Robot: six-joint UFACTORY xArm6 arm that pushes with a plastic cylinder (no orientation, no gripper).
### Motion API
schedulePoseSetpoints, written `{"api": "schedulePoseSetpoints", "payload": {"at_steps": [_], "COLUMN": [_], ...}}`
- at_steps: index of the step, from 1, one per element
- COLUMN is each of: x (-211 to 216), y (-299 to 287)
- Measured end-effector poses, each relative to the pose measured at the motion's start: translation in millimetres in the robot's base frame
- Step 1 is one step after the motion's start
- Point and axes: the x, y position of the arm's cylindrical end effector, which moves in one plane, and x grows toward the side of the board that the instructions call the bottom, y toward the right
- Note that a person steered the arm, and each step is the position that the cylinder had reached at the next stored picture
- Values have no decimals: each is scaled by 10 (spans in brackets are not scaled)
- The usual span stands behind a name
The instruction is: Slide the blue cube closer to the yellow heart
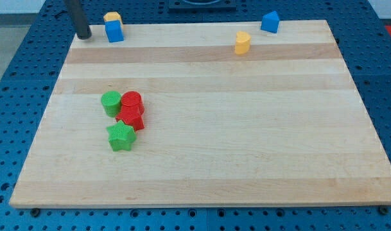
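A blue cube (114,31) stands at the board's top-left edge. A yellow block (112,17) touches it from behind, partly off the board; its shape is unclear. A second yellow block (243,42), perhaps the heart, lies at the top, right of centre, far from the cube. My tip (85,36) rests at the board's top-left corner, just left of the blue cube with a small gap, touching no block.
Another blue block (269,22) with a pointed top sits at the top-right edge. In the left half a cluster touches: a green cylinder (110,102), a red cylinder (131,102), a red star (131,118) and a green star (121,136).
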Motion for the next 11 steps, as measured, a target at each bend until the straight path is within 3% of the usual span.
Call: {"api": "schedulePoseSetpoints", "payload": {"at_steps": [1, 4, 8, 11], "x": [-287, -164, -16, 718], "y": [46, 413, 1578, 1182]}}
